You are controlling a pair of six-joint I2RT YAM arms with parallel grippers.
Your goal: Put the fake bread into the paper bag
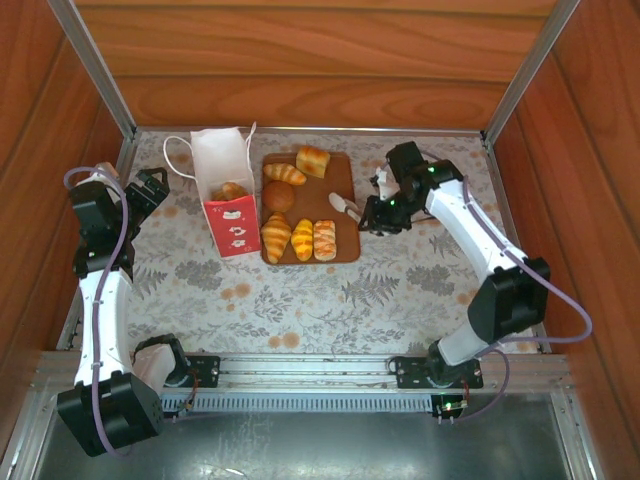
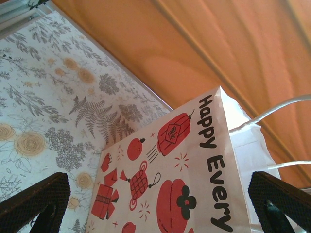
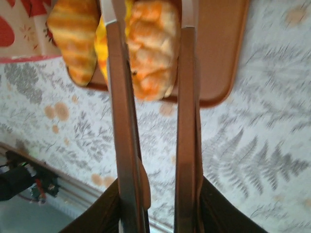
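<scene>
The paper bag stands upright left of the board, with one golden pastry inside it. Six pieces of fake bread lie on the brown board: a squarish loaf, a croissant, a round bun, and a front row of croissant, yellow roll and striped roll. My left gripper is open beside the bag's left side, and nothing sits between its fingers. My right gripper holds the metal tongs, whose arms point at the striped roll.
Wooden walls close in the table at the back and on both sides. The bag's white cord handles stick up near the left gripper. The flowered tablecloth spreads in front of the board.
</scene>
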